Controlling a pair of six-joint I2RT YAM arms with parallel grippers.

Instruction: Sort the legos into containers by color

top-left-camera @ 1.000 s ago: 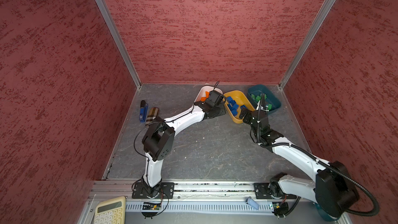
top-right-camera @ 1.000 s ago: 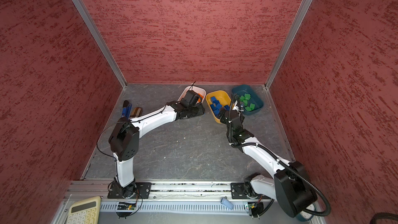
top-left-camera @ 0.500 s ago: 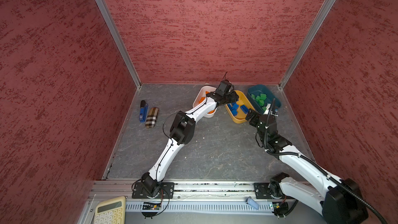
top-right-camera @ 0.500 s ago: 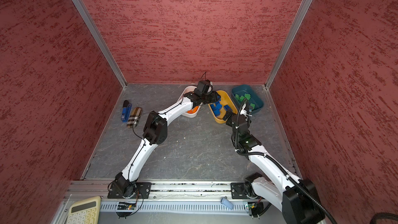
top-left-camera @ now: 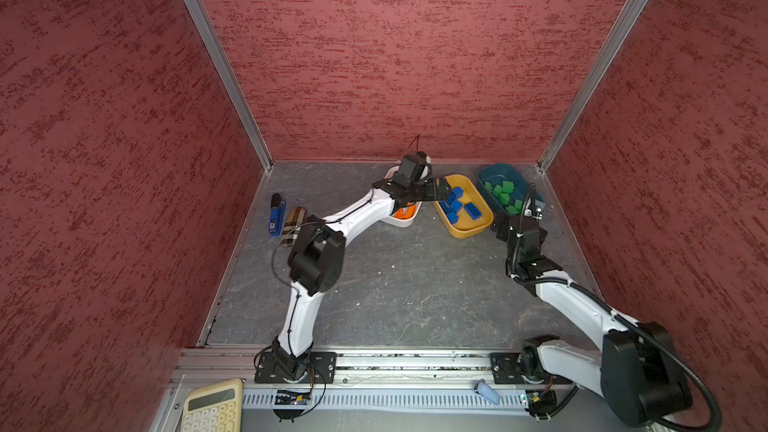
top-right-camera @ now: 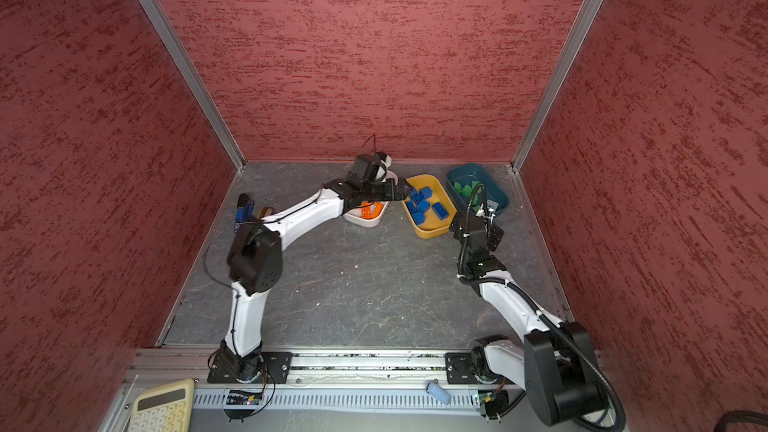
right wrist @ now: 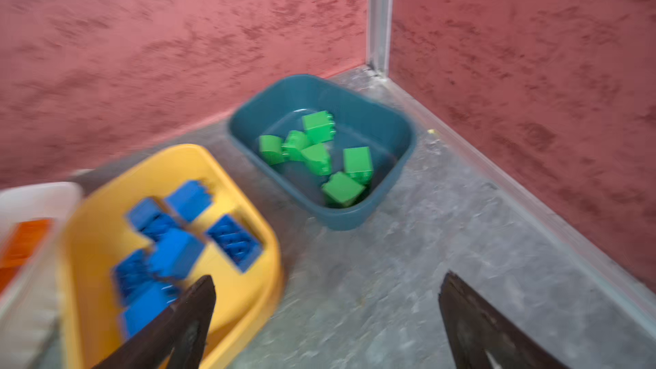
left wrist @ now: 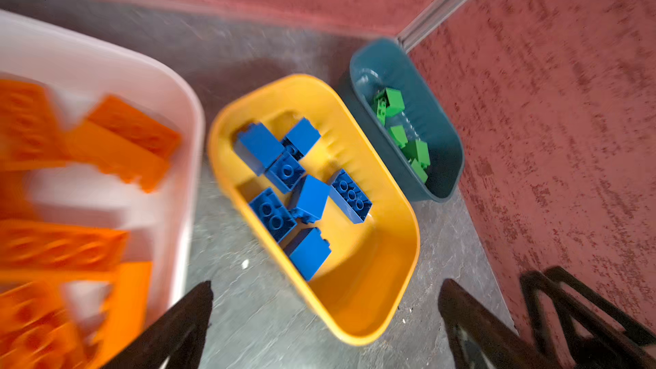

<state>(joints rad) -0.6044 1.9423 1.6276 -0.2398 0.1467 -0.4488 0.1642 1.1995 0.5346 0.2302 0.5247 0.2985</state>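
Three tubs: we see a shallow white rounded-rectangular plastic tub (left wrist: 191,118), a mustard yellow plastic tub (left wrist: 372,296) of the same shape and a dark teal plastic tub (left wrist: 443,154) in a row along the worktop's far edge, the teal one in the far right corner.
Orange: the flat oblong orange studded plastic bricks (left wrist: 117,150) all lie in the white tub.
Blue: the chunky glossy blue plastic bricks (left wrist: 309,197) are heaped in the yellow tub, some studs up, some on their sides.
Green: the small blocky green plastic bricks (right wrist: 317,157) lie tumbled in the teal tub.
Progress: we find no loose brick on the grey marbled worktop (top-left-camera: 407,284). Each colour has its own tub, so we judge the sorting done or nearly so.
Left arm: the left end effector (left wrist: 325,283) is spread wide and empty, above the yellow tub's rim beside the white tub.
Right arm: the right end effector (right wrist: 327,278) is spread wide and empty, over bare worktop by the near ends of the yellow and teal tubs.
Bystanders: a long blue-and-black stapler-like object (top-left-camera: 276,216) and a brown checked roll (top-left-camera: 293,224) lie by the left edge.
Surfaces: tub walls look smooth and rounded, the bricks hard and square-edged.
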